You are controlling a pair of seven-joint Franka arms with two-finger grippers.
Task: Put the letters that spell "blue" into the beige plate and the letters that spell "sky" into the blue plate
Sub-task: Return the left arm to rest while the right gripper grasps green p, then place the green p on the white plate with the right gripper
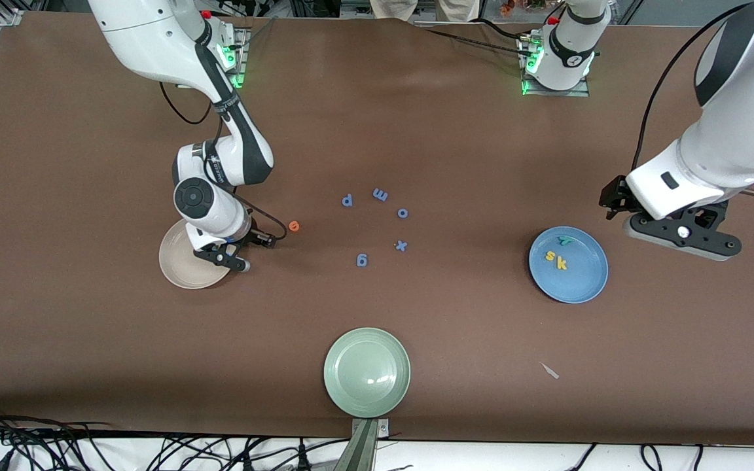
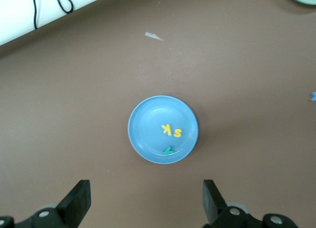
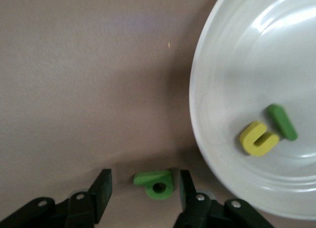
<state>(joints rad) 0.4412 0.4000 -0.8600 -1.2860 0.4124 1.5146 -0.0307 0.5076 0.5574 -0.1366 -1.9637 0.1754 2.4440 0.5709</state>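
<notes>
beside the beige plate (image 3: 207, 65), right gripper (image 3: 143, 193) straddles the green b (image 3: 156, 182) on the table, fingers spread, apparently for pickup; left gripper (image 2: 147, 201) waits wide open above the blue plate (image 2: 143, 139)

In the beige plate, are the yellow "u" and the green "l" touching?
Touching. The right wrist view shows the green "l" lying against one tip of the yellow "u" inside the beige plate, no gap between them.
</notes>
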